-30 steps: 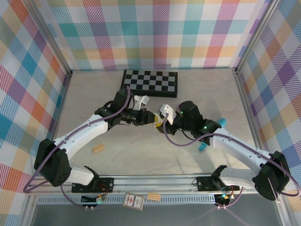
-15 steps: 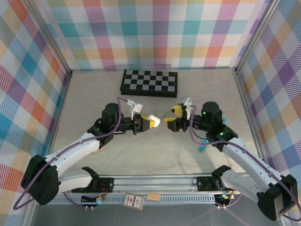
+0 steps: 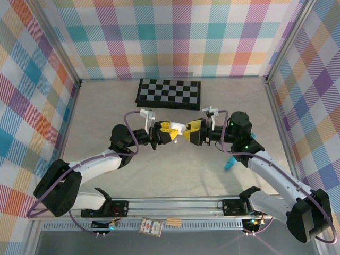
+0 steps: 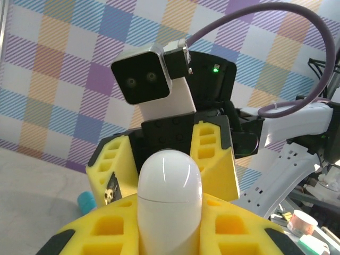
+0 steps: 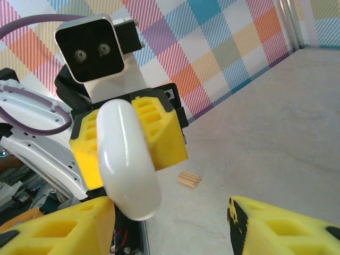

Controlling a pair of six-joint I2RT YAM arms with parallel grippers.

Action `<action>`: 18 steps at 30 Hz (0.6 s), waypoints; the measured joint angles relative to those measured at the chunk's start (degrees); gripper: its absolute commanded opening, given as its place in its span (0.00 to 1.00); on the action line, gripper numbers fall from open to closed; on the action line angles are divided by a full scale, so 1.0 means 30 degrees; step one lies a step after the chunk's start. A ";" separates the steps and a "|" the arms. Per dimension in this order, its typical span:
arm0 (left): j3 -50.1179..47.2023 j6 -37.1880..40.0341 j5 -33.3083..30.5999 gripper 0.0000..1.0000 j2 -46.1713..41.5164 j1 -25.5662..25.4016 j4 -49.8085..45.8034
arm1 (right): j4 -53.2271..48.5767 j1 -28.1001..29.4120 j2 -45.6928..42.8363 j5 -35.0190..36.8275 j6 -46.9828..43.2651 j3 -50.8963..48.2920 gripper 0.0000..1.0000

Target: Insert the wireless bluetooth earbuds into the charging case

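Left wrist view, nearest first: a glossy white, pill-shaped case (image 4: 169,197) with a fine seam round its middle stands upright, clamped in the left gripper's (image 4: 170,236) ribbed yellow plastic jaws. Just beyond, at 12 o'clock, the right gripper (image 4: 166,151) faces it with its jaws apart; whether they touch the case I cannot tell. Right wrist view adds a small tan block (image 5: 189,179) lying on the pale, stone-like table (image 5: 276,133). Top view shows the grippers meeting nose to nose at mid-table, a teal stick (image 3: 229,162) at 4 o'clock and a checkerboard (image 3: 169,93) at 12 o'clock.
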 measured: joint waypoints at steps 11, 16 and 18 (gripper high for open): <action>0.0648 -0.0954 0.0976 0.09 0.0597 -0.0036 0.1078 | 0.0962 0.0729 0.0780 -0.1290 -0.0321 0.1049 0.27; 0.0648 -0.1035 0.0976 0.15 0.0641 -0.0036 0.1260 | 0.0474 0.0758 0.0466 -0.1071 -0.1545 0.1086 0.12; 0.0648 -0.0954 0.1137 0.24 0.0641 -0.0044 0.1268 | -0.0160 0.0823 0.0153 -0.0772 -0.2084 0.1115 0.07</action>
